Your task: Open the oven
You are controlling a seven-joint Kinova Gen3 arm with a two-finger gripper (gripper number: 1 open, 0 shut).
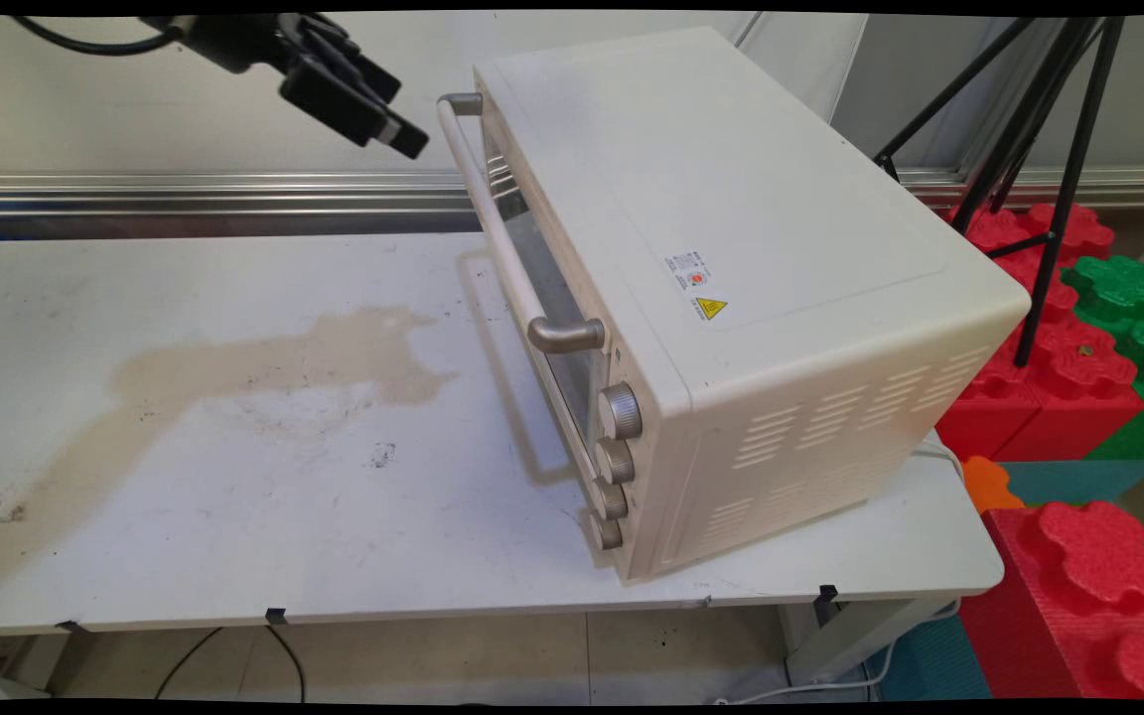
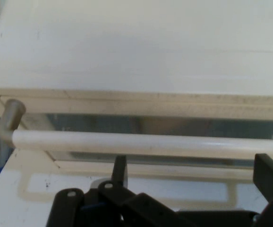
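A cream toaster oven [image 1: 731, 258] stands on the white table [image 1: 234, 516], its glass door shut and facing left. Across the door's top runs a cream bar handle [image 1: 493, 218] on metal brackets, and several metal knobs [image 1: 620, 410] line the front's near end. My black gripper [image 1: 395, 121] hovers high at the upper left, just left of the handle's far end and apart from it. In the hand view the gripper [image 2: 193, 172] is open, its fingers [image 2: 120, 168] spread wide, and the handle [image 2: 146, 143] crosses just ahead of them. Nothing is held.
My arm's brownish shadow falls over the table's left half. Red and green foam blocks [image 1: 1078, 357] and black tripod legs [image 1: 1059, 179] stand off the table's right end. A metal rail [image 1: 214, 189] runs along the wall behind. The oven's cord [image 1: 944, 452] hangs at the right edge.
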